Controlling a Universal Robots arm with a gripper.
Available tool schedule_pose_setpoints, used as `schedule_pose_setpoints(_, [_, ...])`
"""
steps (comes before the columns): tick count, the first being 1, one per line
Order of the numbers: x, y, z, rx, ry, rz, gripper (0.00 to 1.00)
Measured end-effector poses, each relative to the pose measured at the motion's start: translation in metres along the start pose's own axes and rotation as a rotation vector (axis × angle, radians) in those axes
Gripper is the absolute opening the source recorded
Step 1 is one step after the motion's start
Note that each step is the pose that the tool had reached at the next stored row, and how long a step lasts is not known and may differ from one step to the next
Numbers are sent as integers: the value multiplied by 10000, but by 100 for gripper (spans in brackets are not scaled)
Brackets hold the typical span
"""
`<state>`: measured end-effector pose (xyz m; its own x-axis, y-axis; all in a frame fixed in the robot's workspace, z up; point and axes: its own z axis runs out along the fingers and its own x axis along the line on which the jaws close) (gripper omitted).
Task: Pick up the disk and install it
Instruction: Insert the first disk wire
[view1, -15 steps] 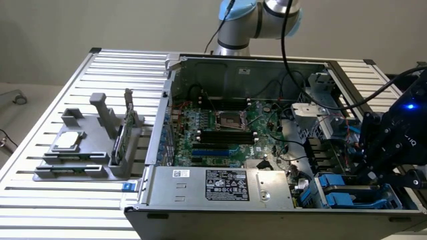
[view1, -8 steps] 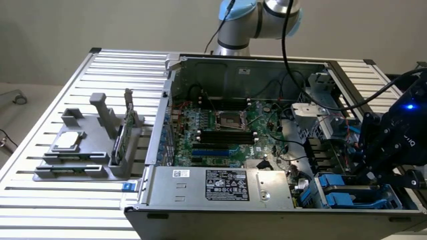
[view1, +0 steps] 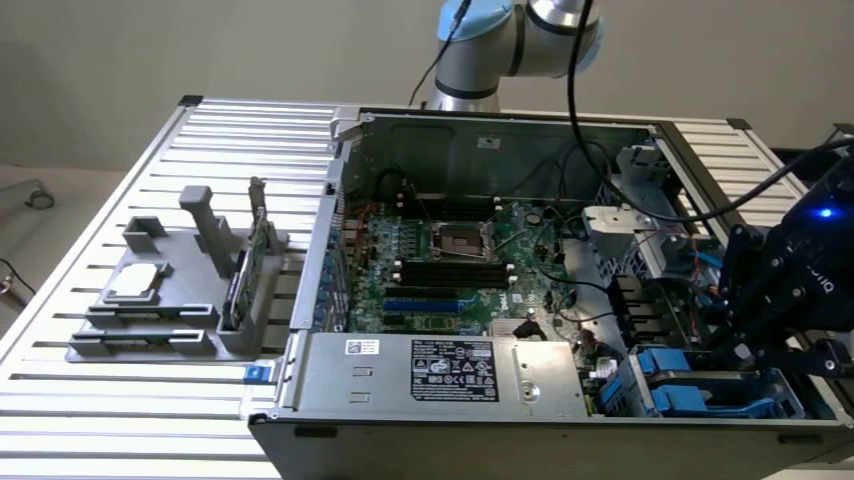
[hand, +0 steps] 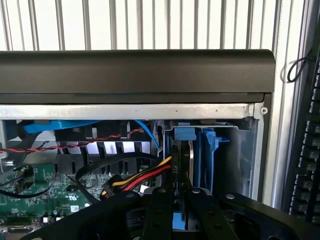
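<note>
A slatted aluminium counter carries everything here. One open computer case lies on its side, so its inside faces up and can be reached from above.

Nearest the wrist camera are the black jaws. We judge them clenched on the disk, which stands edge-on between them with its blue handle at the far end. Held this way it can slide straight along a slot, and it sits now in the mouth of the drive bay at a corner of the case. Just beside it in the same bay stands one other blue carrier, parallel to it across a narrow gap, so we count two blue-framed units there. One bundle of red, yellow and black wires passes close by on the disk's other side.

In the exterior view, the nearest thing is one power supply, with one motherboard behind it. The jaws hang over the case's corner on the exterior view's right. On that view's left, well apart from the case, one grey fixture holds one small square chip, probably so that parts sit at known spots. Farthest off, one arm rises behind the case.
</note>
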<state>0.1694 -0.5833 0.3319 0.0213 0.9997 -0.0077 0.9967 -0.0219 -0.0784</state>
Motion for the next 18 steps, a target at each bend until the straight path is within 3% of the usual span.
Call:
schedule_pose_setpoints(4, [2, 11, 2, 91, -3, 57, 18])
schedule_pose_setpoints(5, [2, 13, -1, 116, -10, 70, 24])
schedule_pose_setpoints(7, [2, 16, -2, 174, -12, 91, 24])
schedule_pose_setpoints(8, [2, 18, -1, 212, -12, 101, 31])
schedule_pose_setpoints(13, [2, 15, -48, 355, -14, 124, 31])
schedule_pose_setpoints(18, [1, 12, -144, 459, -17, 126, 31])
